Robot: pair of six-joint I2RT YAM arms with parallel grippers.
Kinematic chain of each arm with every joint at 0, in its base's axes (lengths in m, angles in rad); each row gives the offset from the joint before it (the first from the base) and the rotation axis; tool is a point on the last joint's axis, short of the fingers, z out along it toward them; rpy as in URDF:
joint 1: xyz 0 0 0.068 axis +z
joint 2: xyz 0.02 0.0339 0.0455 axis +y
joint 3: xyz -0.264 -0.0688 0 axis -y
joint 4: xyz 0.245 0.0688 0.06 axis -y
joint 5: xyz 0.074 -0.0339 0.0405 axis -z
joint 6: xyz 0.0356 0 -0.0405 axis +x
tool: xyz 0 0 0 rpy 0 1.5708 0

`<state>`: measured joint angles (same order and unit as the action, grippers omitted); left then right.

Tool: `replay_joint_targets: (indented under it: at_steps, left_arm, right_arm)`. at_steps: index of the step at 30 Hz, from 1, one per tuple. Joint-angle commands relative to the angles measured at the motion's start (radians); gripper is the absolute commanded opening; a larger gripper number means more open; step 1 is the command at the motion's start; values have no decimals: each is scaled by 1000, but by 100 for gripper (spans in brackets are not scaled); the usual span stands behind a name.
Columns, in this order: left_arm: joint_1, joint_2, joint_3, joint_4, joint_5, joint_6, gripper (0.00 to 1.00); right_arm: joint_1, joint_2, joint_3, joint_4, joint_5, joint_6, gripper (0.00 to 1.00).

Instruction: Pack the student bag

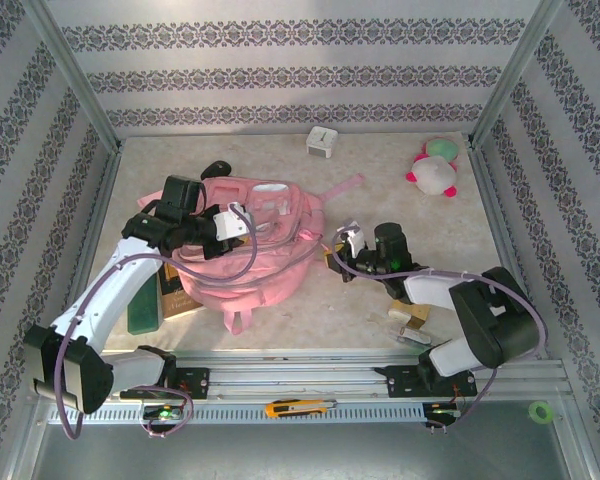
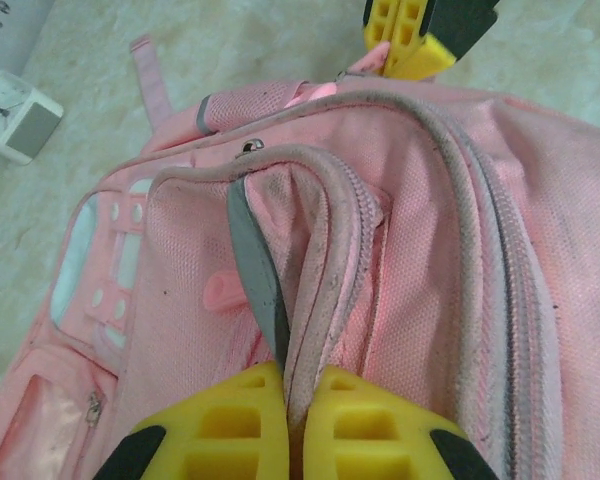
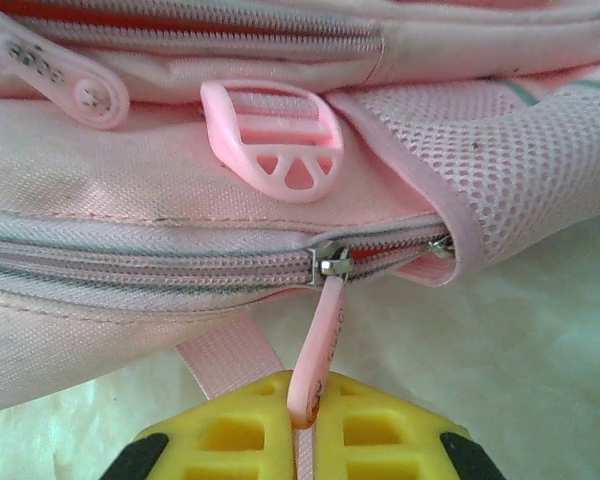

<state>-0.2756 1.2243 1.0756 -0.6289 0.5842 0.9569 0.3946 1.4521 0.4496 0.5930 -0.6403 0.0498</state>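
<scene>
- Yellow fingers of the right hand (image 3: 305, 425) are pinched shut on the pink zip pull (image 3: 318, 340), which hangs at 6 o'clock of the slider (image 3: 331, 262).
- The teeth at the slider's 9 o'clock lie closed and a red sliver shows at its 3 o'clock, so I judge the zip barely begun.
- Draw the pull along the track toward 9 o'clock, low and in line. A tug toward 6 o'clock would likely only lift the soft cloth or slip the rubbery tab.
- The left hand (image 2: 292, 405) is clamped on a grey-edged fold (image 2: 260, 270) of a pocket on the bag (image 2: 440, 260). It should brace against the right hand's draw, so the track is taut.
- From above, the bag lies flat just toward 9 o'clock of the middle of the counter (image 1: 380, 190), with the right hand at its 3 o'clock edge and the left hand on its 11 o'clock part.
- Farther off, a plush (image 1: 435, 172) at 1 o'clock and a white cube (image 1: 322, 142) at 12 o'clock sit well apart from the bag, so open the mouth wide first.
</scene>
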Motion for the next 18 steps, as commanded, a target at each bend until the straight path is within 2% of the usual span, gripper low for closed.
replay_joint_targets:
  at_steps: [1, 12, 18]
  left_arm:
    - [-11, -38, -17, 123, -108, -36, 0]
    - [-53, -44, -65, 205, -89, -98, 0]
    - [-64, -17, -65, 255, -121, -150, 0]
  right_arm:
    - [6, -72, -15, -14, -36, 1, 0]
    - [50, -205, -29, -62, -34, 2, 0]
    - [93, -233, -30, -105, 0, -21, 0]
